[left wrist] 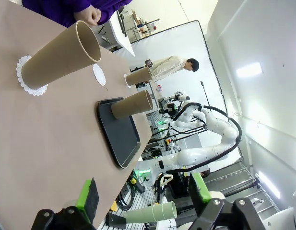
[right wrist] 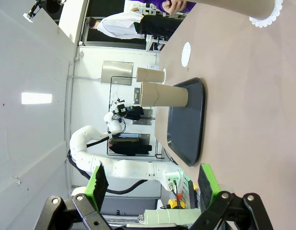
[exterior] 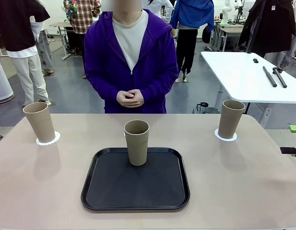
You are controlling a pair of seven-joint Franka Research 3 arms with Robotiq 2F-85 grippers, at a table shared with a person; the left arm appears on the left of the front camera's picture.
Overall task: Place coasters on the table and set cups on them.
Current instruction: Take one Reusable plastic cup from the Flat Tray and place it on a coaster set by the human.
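Observation:
Three tan cups stand on the beige table (exterior: 243,182). The left cup (exterior: 39,122) sits on a lacy white coaster (exterior: 48,139), and the right cup (exterior: 231,118) on another coaster (exterior: 226,136). The middle cup (exterior: 136,142) stands on the black tray (exterior: 109,191). A third coaster (left wrist: 99,74) (right wrist: 186,54) lies bare on the table beyond the tray. My left gripper (left wrist: 143,191) is open, held well above table height, well short of its nearest cup (left wrist: 61,52). My right gripper (right wrist: 152,181) is open too, back from the right cup (right wrist: 234,9).
A person in a purple jacket stands at the far side with hands (exterior: 130,98) clasped. A white table (exterior: 248,76) with dark rods stands behind on the right. A black part of the right arm (exterior: 291,150) shows at the table's right edge.

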